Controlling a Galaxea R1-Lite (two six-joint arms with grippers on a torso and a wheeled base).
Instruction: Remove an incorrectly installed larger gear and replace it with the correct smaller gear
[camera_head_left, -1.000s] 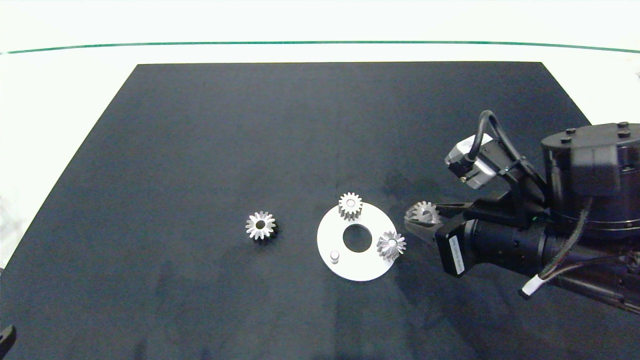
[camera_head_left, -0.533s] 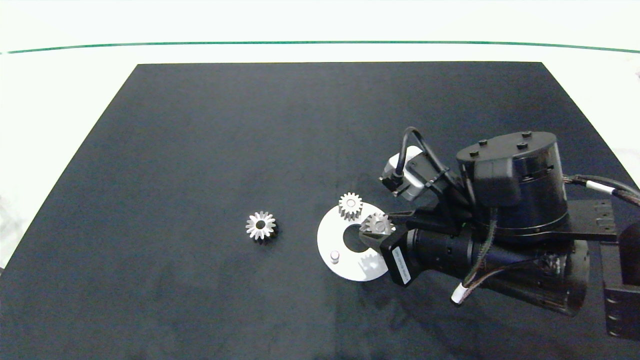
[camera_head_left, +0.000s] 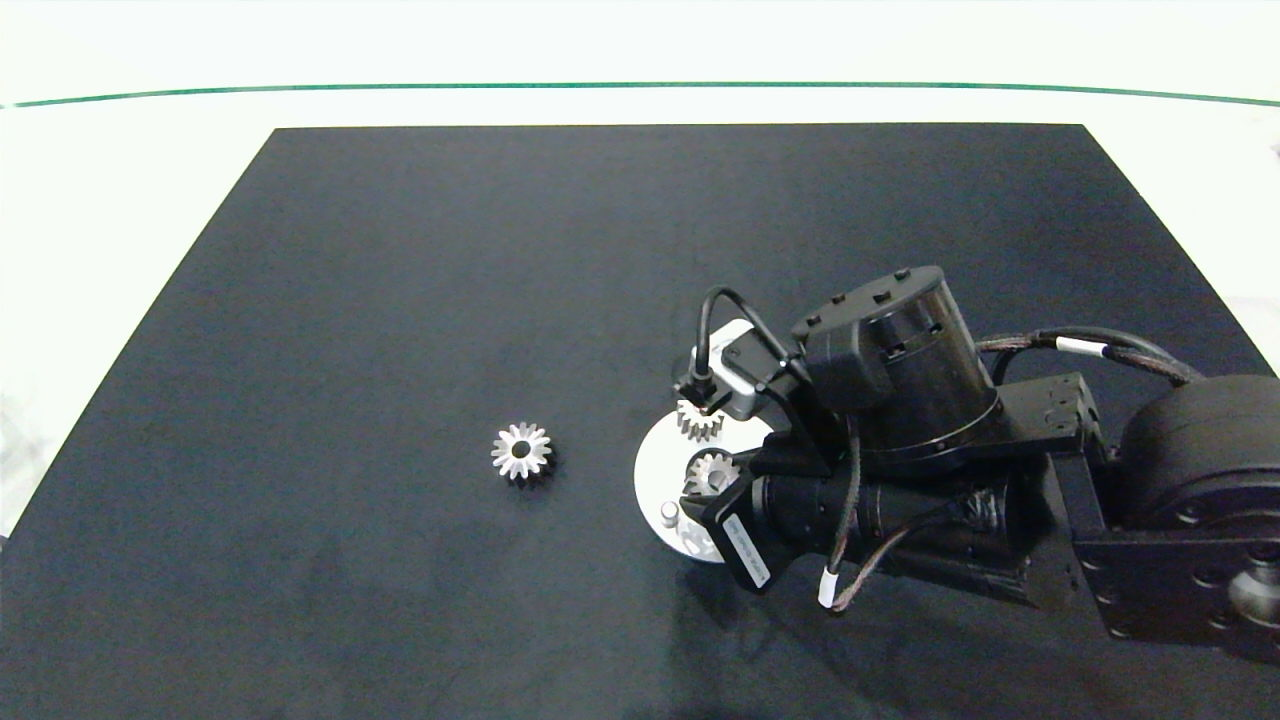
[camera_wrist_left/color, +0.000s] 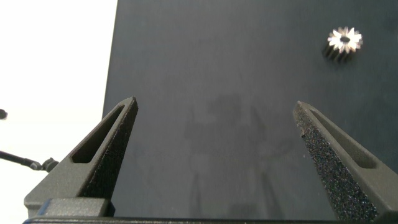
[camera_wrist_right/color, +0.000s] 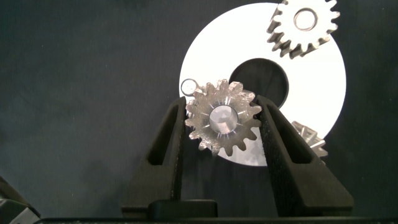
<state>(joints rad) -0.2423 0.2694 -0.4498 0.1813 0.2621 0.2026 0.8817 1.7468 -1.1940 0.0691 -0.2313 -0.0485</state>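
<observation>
— So where's the small silver spur gear?
— Clamped between the right gripper fingers, above the round white plate near its bare pin.
— Risk?
— Missing that pin; it'd land crooked.

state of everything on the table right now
right tool: shut on the small gear, over the plate
small gear: gripped, beside the peg, not on it
peg: bare
big gear: loose on the mat, off the plate
second plate gear: sitting at the plate's edge
plate: flat on the mat
left tool: open, empty
</observation>
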